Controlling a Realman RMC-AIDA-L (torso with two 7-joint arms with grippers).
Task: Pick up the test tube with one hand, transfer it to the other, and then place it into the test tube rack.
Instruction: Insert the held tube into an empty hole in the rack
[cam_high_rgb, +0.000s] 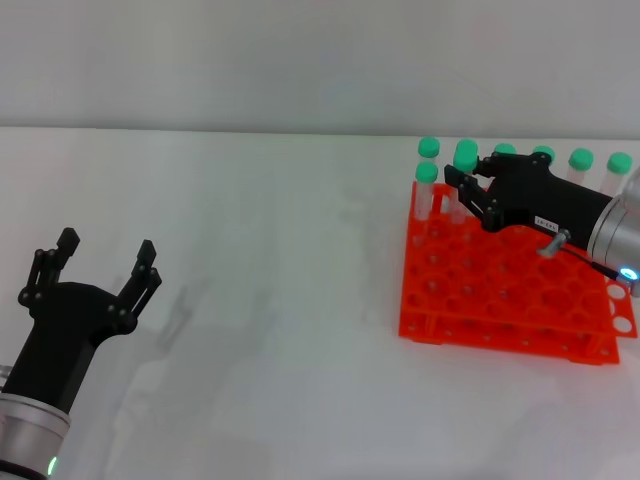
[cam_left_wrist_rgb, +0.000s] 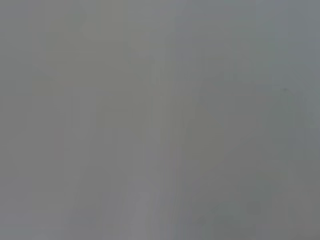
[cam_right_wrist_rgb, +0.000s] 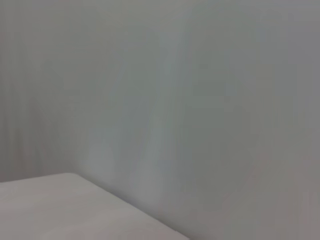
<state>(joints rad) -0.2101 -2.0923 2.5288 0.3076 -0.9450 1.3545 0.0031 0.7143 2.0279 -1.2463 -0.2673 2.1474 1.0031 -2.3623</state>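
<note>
The orange test tube rack (cam_high_rgb: 500, 290) stands on the white table at the right, with several green-capped tubes upright along its far row. My right gripper (cam_high_rgb: 462, 188) reaches over the rack's far left corner. Its black fingers are closed around a green-capped test tube (cam_high_rgb: 466, 157), which is held upright among the other tubes there. The tube's lower end shows below the fingers. My left gripper (cam_high_rgb: 105, 258) hovers low at the near left of the table, open and holding nothing. The left wrist view shows only a blank grey surface; the right one shows a wall and a corner of the white table.
Two more green-capped tubes (cam_high_rgb: 428, 160) stand at the rack's left corner, close beside the held tube. The rack's near rows of holes (cam_high_rgb: 520, 300) hold nothing. White tabletop (cam_high_rgb: 280, 300) stretches between the two arms.
</note>
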